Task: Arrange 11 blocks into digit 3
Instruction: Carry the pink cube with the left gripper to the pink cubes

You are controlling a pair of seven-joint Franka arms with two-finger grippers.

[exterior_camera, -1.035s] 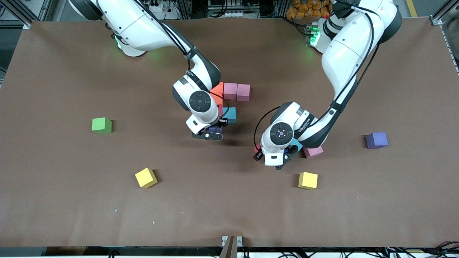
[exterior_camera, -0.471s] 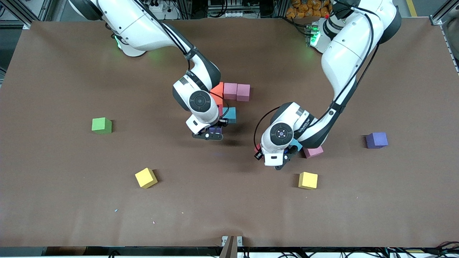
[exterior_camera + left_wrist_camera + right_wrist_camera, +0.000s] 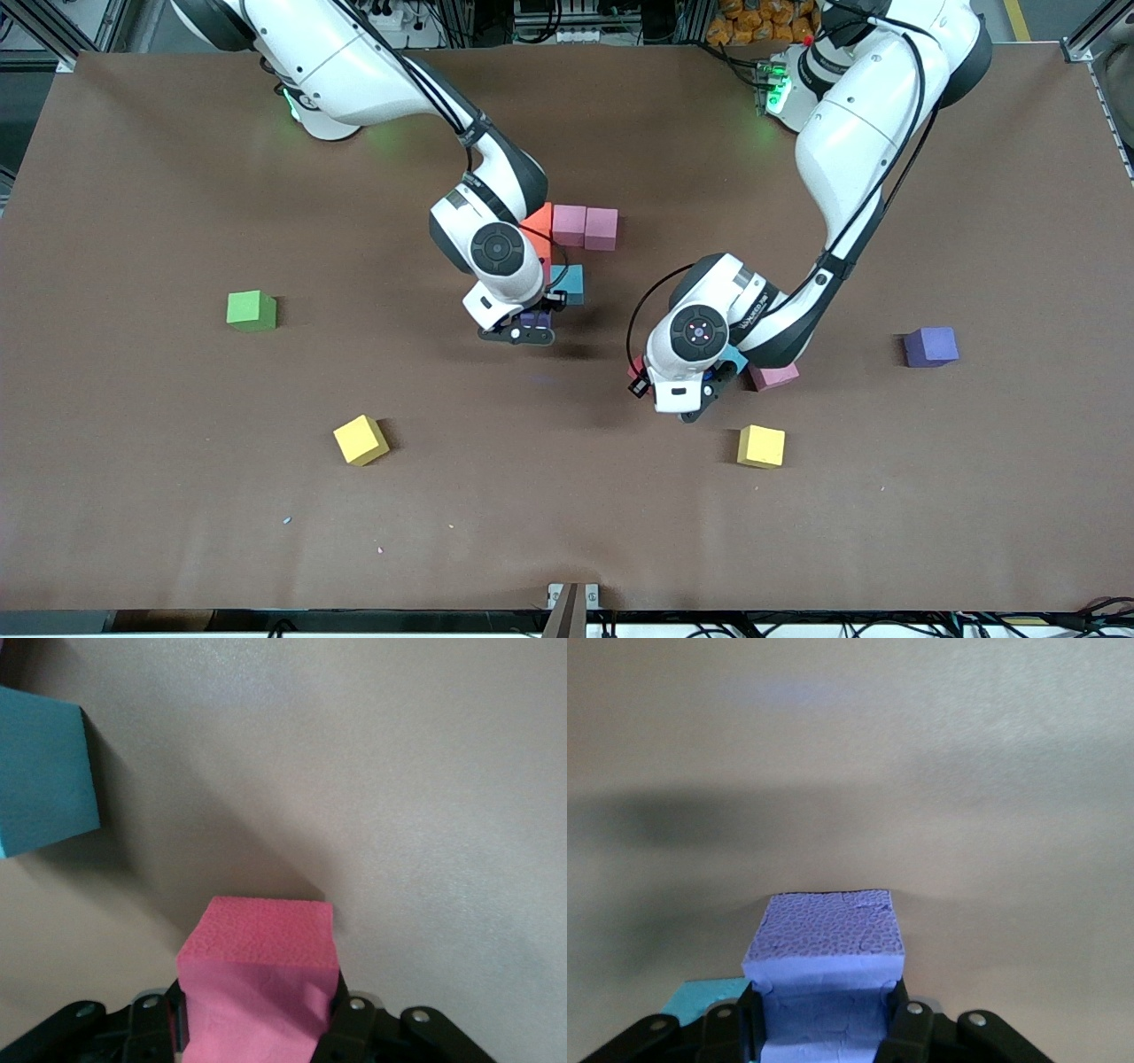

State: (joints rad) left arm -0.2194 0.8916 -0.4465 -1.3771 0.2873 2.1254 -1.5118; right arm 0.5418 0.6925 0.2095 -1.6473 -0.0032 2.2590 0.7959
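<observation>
i see the left gripper (image 3: 257,1028) clamped on a red cube (image 3: 259,979) beside a light blue cube (image 3: 44,771), near the table's middle. the right gripper (image 3: 824,1023) grips a purple cube (image 3: 826,970) at the started digit 3 (image 3: 585,226).

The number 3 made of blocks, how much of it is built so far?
About half: two orange blocks, two pink blocks, a red block and a light blue block sit together. The right gripper grips a purple block, the left gripper a reddish-pink block. Both yellow blocks lie loose.
</observation>
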